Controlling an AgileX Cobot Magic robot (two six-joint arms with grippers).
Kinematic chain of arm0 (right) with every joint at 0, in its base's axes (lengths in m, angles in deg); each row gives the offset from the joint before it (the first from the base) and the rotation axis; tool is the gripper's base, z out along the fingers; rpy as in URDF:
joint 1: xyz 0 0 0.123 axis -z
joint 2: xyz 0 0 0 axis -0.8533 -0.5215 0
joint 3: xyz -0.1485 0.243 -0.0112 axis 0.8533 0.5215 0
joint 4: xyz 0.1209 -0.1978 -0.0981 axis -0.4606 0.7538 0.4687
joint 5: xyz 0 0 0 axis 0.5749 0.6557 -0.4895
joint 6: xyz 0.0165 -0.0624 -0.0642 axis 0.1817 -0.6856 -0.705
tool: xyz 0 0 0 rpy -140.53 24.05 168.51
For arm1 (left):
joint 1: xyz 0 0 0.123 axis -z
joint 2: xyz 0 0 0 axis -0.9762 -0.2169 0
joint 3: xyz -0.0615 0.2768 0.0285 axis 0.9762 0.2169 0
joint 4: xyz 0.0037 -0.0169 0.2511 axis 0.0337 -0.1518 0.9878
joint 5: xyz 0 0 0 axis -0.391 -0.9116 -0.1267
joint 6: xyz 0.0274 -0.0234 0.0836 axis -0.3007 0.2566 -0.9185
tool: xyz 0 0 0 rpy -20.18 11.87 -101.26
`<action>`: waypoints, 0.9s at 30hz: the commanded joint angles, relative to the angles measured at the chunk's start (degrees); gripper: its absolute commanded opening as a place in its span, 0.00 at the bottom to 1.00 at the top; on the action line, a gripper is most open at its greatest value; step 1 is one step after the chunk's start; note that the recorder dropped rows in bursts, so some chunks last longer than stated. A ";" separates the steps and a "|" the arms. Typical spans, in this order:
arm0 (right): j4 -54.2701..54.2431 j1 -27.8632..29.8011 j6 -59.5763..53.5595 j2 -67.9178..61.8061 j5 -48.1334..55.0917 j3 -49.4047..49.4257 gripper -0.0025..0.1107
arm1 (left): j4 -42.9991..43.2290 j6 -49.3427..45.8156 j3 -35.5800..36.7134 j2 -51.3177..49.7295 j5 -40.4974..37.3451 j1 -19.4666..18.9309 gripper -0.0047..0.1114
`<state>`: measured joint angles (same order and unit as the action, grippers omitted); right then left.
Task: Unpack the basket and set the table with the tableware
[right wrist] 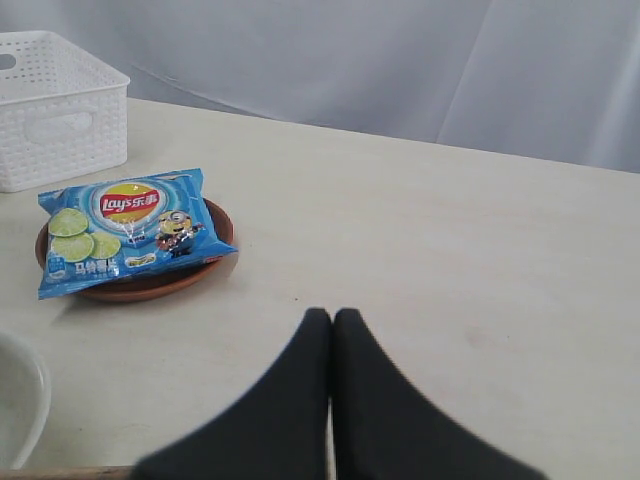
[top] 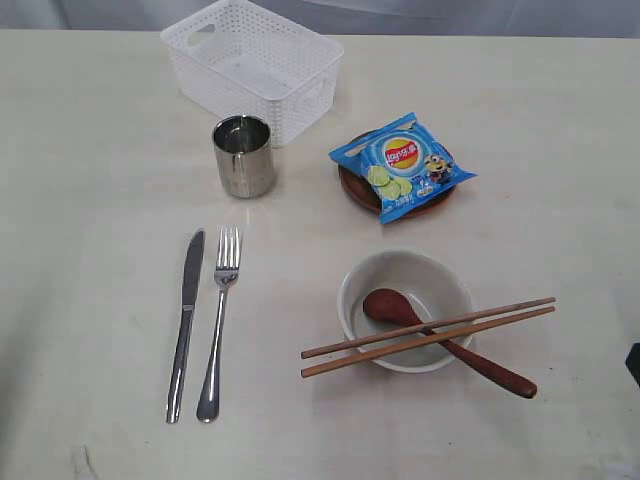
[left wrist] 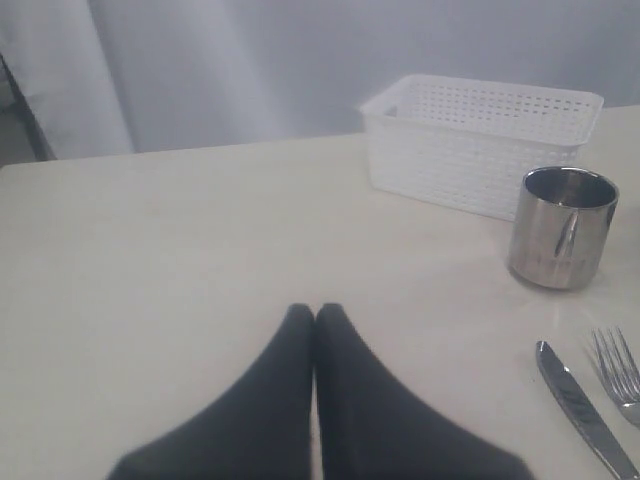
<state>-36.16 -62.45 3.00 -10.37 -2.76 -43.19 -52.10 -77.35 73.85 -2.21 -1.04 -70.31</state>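
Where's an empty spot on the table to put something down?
In the exterior view, the widest bare table is left of the knife and cup. A strip runs between the fork and the bowl, with room right of the chips packet. It's crowded around the bowl, where chopsticks and spoon stick out, and between cup and basket.

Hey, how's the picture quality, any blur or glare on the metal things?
Exterior view: soft even light, faint shadows, mild glints on cup, knife and fork. Left wrist view: left tool dark, soft-edged. Right wrist view: right tool blurred, packet legible.
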 commanded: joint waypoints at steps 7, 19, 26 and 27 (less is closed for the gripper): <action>-0.37 -1.87 -0.03 0.32 -0.32 0.20 0.02 | 0.33 0.00 0.16 0.16 -0.04 -0.27 0.04; -0.40 -6.93 0.25 0.32 -0.32 0.20 0.02 | 0.33 0.00 0.16 0.16 -0.28 -0.27 0.04; 0.77 -6.93 1.04 0.32 -0.32 0.20 0.02 | 0.33 0.00 0.16 0.16 -0.28 -0.27 0.04; 1.38 -6.93 1.04 0.32 -0.32 0.20 0.02 | 0.33 0.00 0.16 0.16 -0.28 -0.27 0.04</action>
<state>-36.17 -69.15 3.81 -10.37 -2.76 -43.19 -52.10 -77.35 73.85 -2.21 -1.39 -70.31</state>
